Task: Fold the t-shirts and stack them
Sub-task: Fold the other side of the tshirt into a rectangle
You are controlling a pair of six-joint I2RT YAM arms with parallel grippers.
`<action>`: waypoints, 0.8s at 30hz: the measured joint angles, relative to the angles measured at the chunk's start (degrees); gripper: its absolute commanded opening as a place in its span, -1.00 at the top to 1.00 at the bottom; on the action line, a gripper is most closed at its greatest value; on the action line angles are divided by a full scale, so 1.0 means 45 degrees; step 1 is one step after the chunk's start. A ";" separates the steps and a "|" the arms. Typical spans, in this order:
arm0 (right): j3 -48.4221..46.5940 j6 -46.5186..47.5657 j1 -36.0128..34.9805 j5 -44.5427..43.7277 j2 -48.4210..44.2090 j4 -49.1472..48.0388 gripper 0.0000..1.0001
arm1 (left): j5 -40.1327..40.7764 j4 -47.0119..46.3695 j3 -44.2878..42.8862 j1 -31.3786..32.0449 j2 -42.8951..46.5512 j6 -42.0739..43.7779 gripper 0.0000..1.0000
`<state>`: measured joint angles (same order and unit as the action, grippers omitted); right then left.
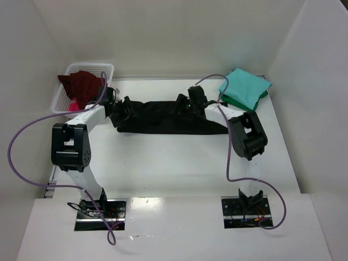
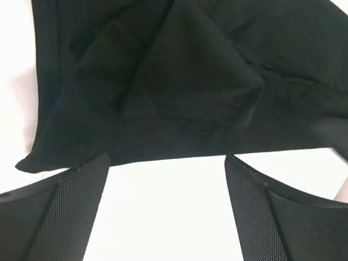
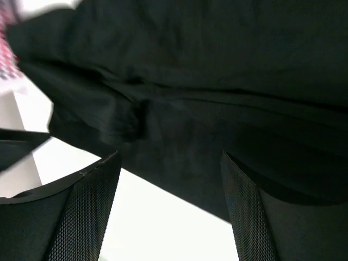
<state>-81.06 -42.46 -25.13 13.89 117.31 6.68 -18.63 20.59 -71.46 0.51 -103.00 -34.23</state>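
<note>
Left gripper [image 2: 166,163]: jaws are standing apart, gripping nothing, hanging over bare worktop [image 2: 174,190] just beside the near hem of the black t-shirt [image 2: 179,81]. Right gripper [image 3: 169,157]: jaws are likewise standing apart and empty over the same cloth. The black shirt is lying as a long narrow band across mid-worktop, part-folded by my reckoning. Teal t-shirt [image 1: 246,88] is sitting folded at far right on a dark green one [image 1: 264,95]. Maroon t-shirt [image 1: 81,83] and pink one [image 1: 72,106] are waiting crumpled in the basket [image 1: 89,67].

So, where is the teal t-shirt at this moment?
In the top view the teal t-shirt lies folded at the far right of the table, just beyond the right end of the black t-shirt.
</note>
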 measured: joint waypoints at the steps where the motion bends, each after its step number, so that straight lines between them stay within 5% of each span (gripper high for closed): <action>1: -0.0057 0.0003 -0.0069 0.0107 0.0233 0.0012 -0.54 | -0.0055 -0.0061 0.0000 0.0000 0.0000 -0.0002 -0.80; 24: -0.2276 -0.0453 -0.1102 0.1499 0.2242 -0.0777 -0.39 | -0.0376 -0.0640 -0.0645 -0.0027 -0.1660 -0.0041 -0.49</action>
<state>-91.30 -44.50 -30.09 20.63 127.40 3.19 -20.32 17.70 -74.37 0.39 -110.47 -34.41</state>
